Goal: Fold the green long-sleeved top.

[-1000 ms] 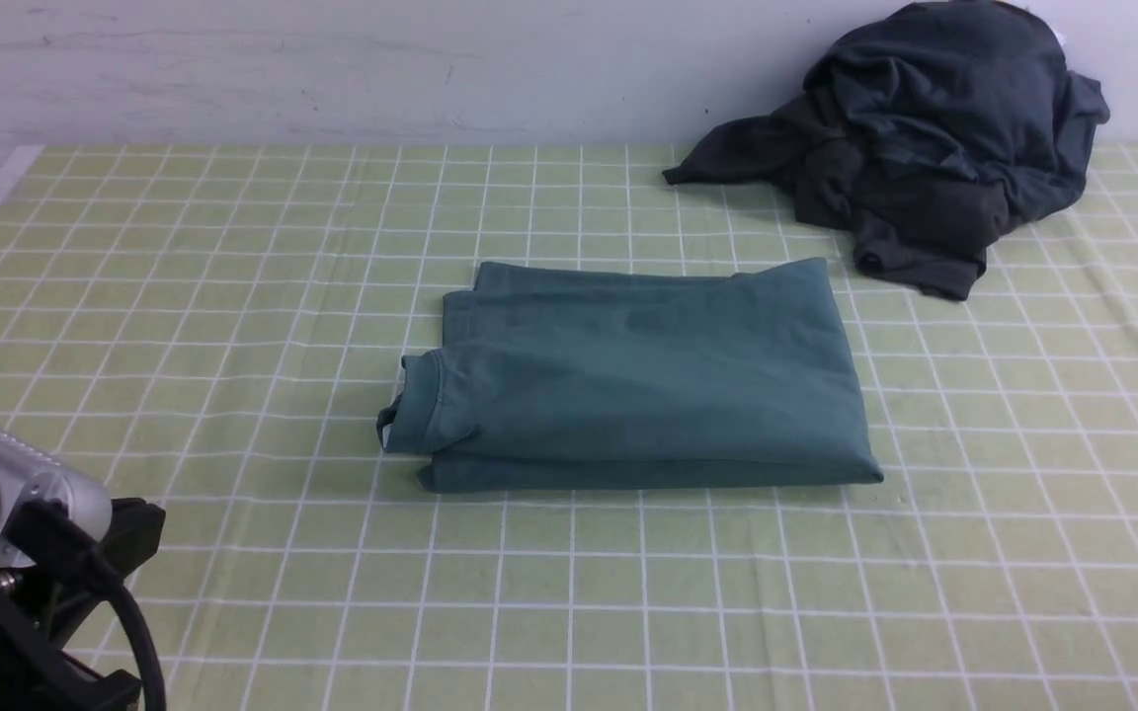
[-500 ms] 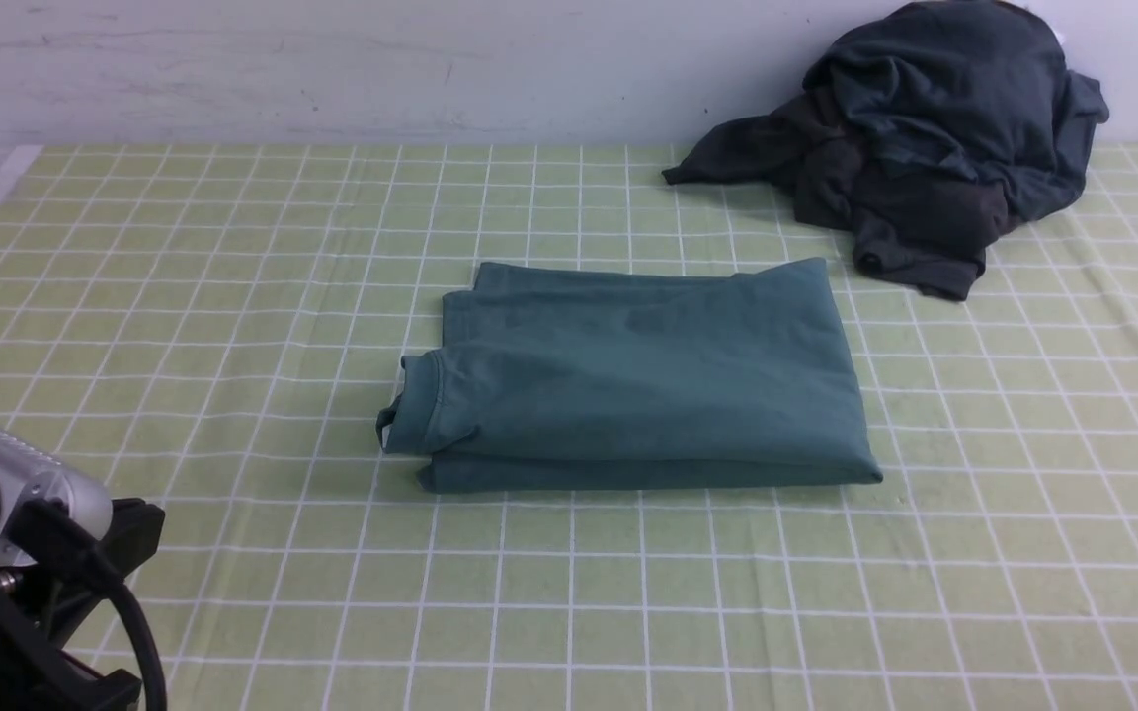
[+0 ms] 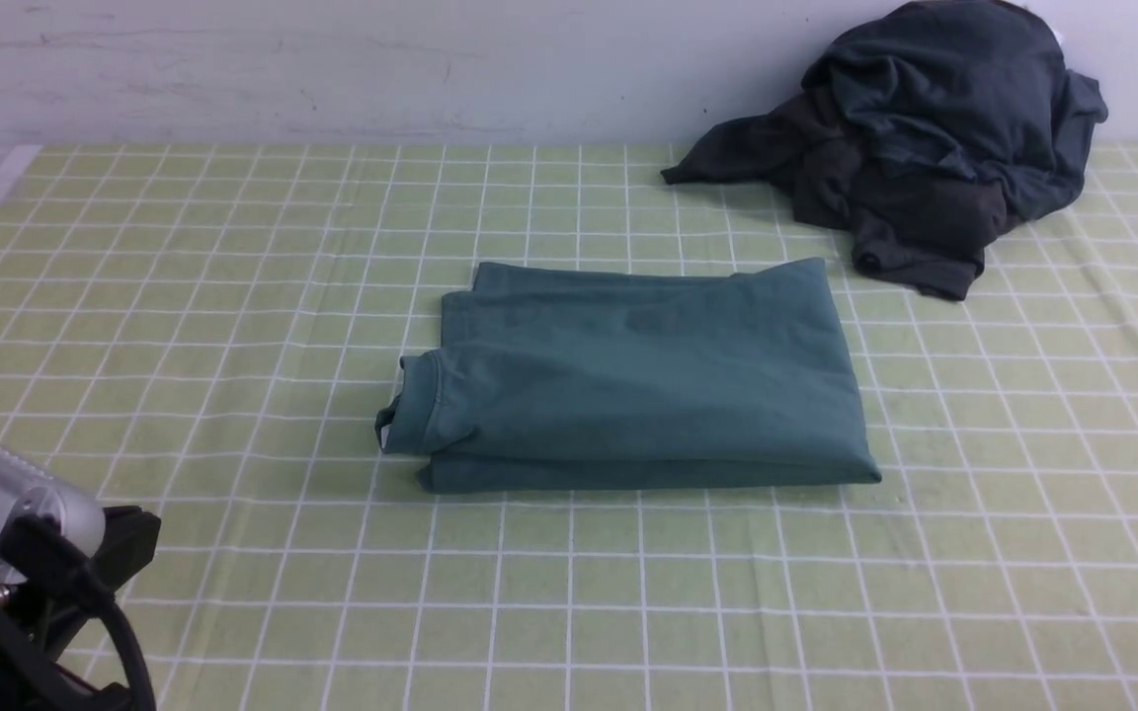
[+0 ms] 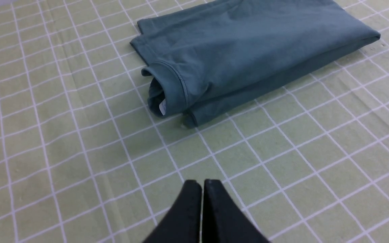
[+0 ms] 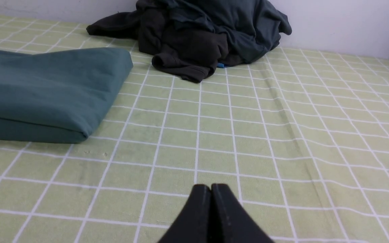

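Bright, even, diffuse light; faint soft shadows; sharp focus throughout.

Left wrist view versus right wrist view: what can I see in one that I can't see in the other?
Only the left wrist view shows the green top's neck opening, with a pale label inside it, and the left tool, its jaws pressed together and empty.

Only the right wrist view shows the heap of dark clothes against the wall, a small blue scrap at its edge, and the right tool, also closed and empty.

Both show the folded green top lying on the green checked cloth, with neither tool touching it.
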